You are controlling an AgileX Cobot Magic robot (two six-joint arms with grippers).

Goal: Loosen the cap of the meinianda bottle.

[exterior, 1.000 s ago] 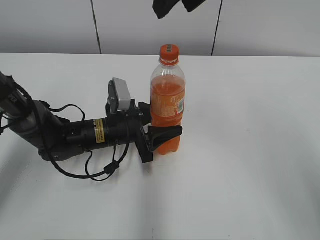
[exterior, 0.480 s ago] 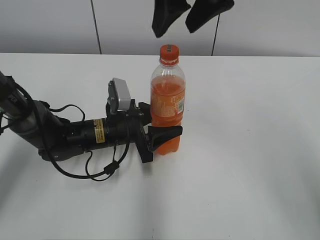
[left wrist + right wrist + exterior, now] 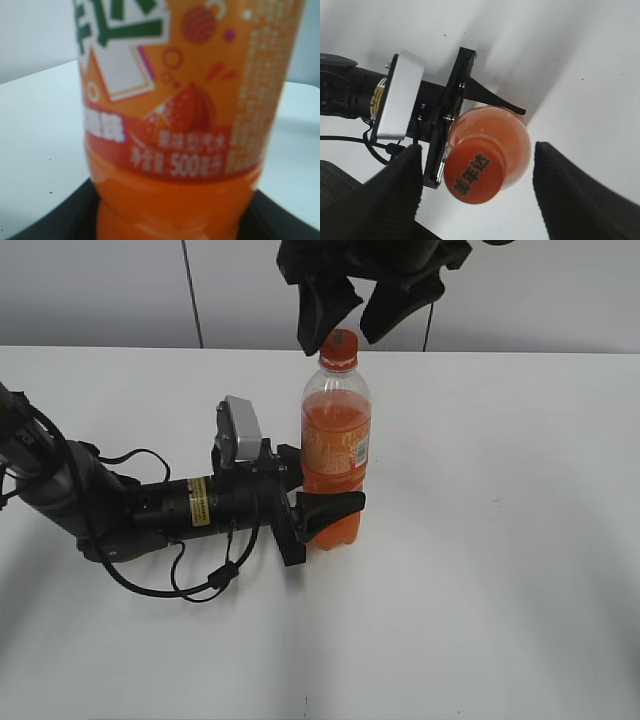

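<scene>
Right gripper (image 3: pixel 348 312) spread, straddling cap (image 3: pixel 338 345); left gripper (image 3: pixel 318 502) clamps meinianda bottle (image 3: pixel 335 445) low.

cap (image 3: pixel 339 343): orange, dark print | meinianda bottle (image 3: pixel 335 455): orange, printed label | table (image 3: pixel 500 540): white

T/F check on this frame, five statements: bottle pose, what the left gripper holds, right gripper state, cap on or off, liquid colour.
1. The meinianda bottle stands upright on the table. True.
2. The left gripper grips the bottle at its neck. False: its fingers clamp the lower body, below the label.
3. The right gripper is shut on the cap. False: its fingers stand open on either side of the cap, with a gap on each side in the right wrist view.
4. The cap sits on the bottle. True.
5. The bottle holds clear water. False: the liquid is orange.
</scene>
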